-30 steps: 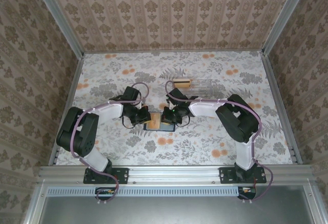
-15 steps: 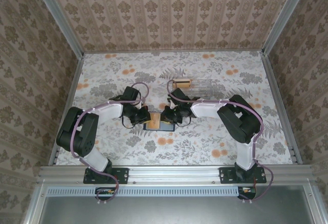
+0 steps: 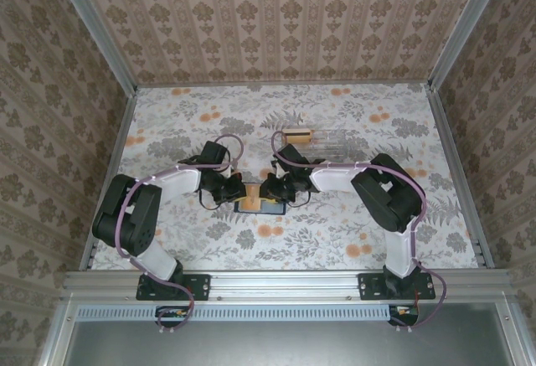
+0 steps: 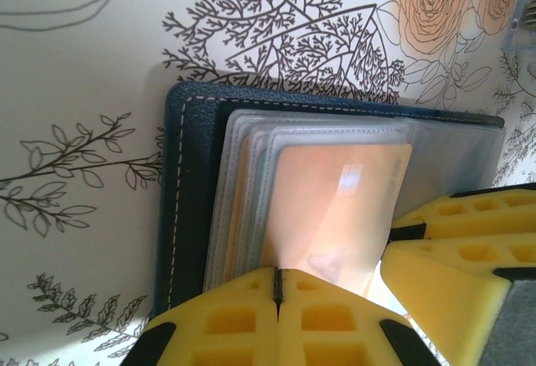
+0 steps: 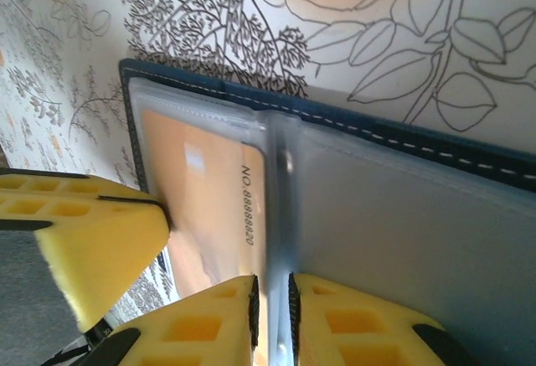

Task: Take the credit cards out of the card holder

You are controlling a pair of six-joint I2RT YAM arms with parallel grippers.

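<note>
The right gripper (image 5: 272,289) has crept in toward the left gripper (image 4: 276,278) over the last second. Its jaws, shut a moment ago, have cracked to a narrow slit, and the edge of a clear sleeve (image 5: 280,173) stands in that slit. We read this as setting up for a pinch rather than a pull. The orange card (image 5: 197,207) looks seated in its sleeve, so this one is not out yet.

The left gripper's jaws are pressed together, tips down on the card holder (image 4: 188,198), and we judge they are pinning it to the desk (image 3: 335,232). The holder lies open and flat directly beneath both sets of jaws. Its long axis runs from one gripper across to the other, and the fold crosses that line right at the right jaws. The orange card lies on the left jaws' side of the fold, with the blue-grey pocket face (image 5: 402,215) beyond it.
</note>
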